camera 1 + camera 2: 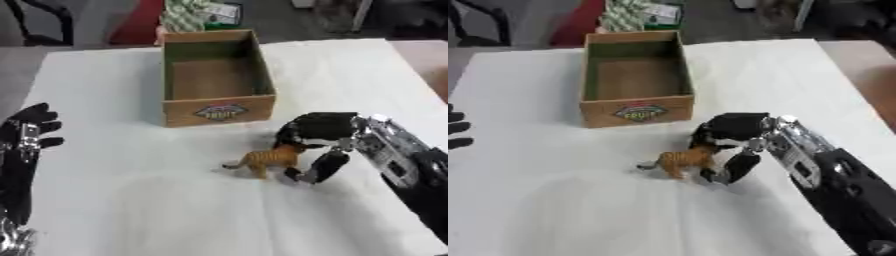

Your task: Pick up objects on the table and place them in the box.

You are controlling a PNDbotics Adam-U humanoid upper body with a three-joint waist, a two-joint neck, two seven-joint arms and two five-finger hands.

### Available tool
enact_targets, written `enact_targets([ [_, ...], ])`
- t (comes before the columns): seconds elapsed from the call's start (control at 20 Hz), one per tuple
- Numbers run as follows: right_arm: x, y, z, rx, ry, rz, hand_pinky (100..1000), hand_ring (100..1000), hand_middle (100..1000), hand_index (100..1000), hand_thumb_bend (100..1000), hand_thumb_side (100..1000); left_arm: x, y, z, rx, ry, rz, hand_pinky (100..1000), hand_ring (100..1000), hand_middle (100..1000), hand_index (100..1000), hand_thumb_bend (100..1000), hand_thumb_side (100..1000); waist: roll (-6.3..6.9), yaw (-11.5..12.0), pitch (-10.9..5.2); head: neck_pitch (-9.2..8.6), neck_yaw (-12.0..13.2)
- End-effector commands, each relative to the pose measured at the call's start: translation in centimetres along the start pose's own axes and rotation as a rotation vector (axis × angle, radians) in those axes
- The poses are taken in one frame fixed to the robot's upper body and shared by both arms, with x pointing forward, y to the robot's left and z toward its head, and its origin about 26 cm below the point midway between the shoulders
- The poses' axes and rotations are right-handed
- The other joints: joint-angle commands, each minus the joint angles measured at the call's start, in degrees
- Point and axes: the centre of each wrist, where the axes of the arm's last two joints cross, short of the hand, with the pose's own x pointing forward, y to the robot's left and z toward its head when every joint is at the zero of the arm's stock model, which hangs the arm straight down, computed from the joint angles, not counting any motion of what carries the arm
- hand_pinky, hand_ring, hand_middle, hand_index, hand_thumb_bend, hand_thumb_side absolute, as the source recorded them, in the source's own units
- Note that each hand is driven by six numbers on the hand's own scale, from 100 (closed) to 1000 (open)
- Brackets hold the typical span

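The right robot hand (317,134) curls round the toy tiger's (267,159) head end on the desk (175,200); gripped so far forward, it could swing loose before reaching the box (219,107) at eleven o'clock.

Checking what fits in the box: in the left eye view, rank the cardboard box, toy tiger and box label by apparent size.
1. cardboard box
2. toy tiger
3. box label
Tiger and label look close in size; the tiger sits nearer the camera, so that order is unsure.
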Motion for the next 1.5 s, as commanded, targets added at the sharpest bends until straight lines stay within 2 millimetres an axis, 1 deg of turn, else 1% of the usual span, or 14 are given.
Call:
enact_targets([
  [0.05, -0.3, -1.1, 0.7, 0.155, -0.114, 0.134, 676, 545, 526, 704, 100, 388, 0.5, 0.4, -0.1, -0.006, -0.021, -0.016, 677, 736, 683, 805, 100, 823, 0.09, -0.05, -0.97, -0.10, -0.10],
  [0.25, -0.5, -1.1, 0.9, 0.122, -0.108, 0.116, 616, 469, 436, 608, 100, 352, 0.5, 0.4, -0.1, -0.005, -0.021, -0.016, 678, 736, 683, 805, 100, 823, 0.11, -0.08, -0.99, -0.13, -0.01],
  [0.35, -0.7, -1.1, 1.0, 0.089, -0.109, 0.082, 559, 408, 361, 533, 100, 309, 0.4, 0.4, -0.1, -0.004, -0.020, -0.016, 677, 735, 682, 805, 100, 823, 0.12, -0.11, -1.01, -0.17, 0.03],
  [0.4, -0.9, -1.2, 1.1, 0.066, -0.109, 0.060, 545, 390, 339, 510, 100, 303, 0.4, 0.5, -0.1, -0.004, -0.019, -0.016, 678, 735, 682, 805, 100, 823, 0.13, -0.13, -1.04, -0.18, 0.03],
  [0.6, -1.6, -2.2, 1.8, -0.007, -0.091, -0.003, 476, 319, 249, 410, 100, 270, 0.4, 0.5, -0.1, -0.003, -0.019, -0.017, 678, 735, 682, 805, 100, 823, 0.15, -0.21, -1.10, -0.32, 0.20],
  [0.7, -2.0, -2.7, 2.1, -0.039, -0.084, -0.043, 451, 298, 223, 383, 100, 265, 0.4, 0.5, -0.1, -0.002, -0.018, -0.017, 678, 735, 682, 805, 100, 823, 0.18, -0.22, -1.11, -0.41, 0.25],
  [0.9, -2.8, -3.4, 2.6, -0.085, -0.067, -0.107, 426, 281, 203, 364, 100, 259, 0.4, 0.5, -0.1, -0.001, -0.017, -0.015, 678, 735, 682, 805, 100, 824, 0.23, -0.21, -1.13, -0.57, 0.43],
  [1.2, -3.7, -4.6, 2.8, -0.127, -0.065, -0.166, 411, 270, 191, 354, 100, 251, 0.4, 0.5, -0.1, -0.001, -0.016, -0.015, 678, 735, 682, 805, 100, 824, 0.19, -0.12, -1.19, -0.82, 0.67],
  [1.3, -4.0, -5.7, 3.0, -0.152, -0.071, -0.168, 409, 269, 190, 353, 100, 249, 0.4, 0.5, -0.1, -0.001, -0.017, -0.015, 678, 735, 682, 805, 100, 825, 0.16, -0.09, -1.25, -0.92, 0.72],
  [1.5, -4.7, -8.5, 3.3, -0.207, -0.073, -0.142, 411, 269, 190, 353, 100, 248, 0.3, 0.5, 0.0, -0.004, -0.014, -0.016, 679, 735, 682, 805, 100, 824, 0.10, 0.06, -1.47, -1.05, 0.80],
])
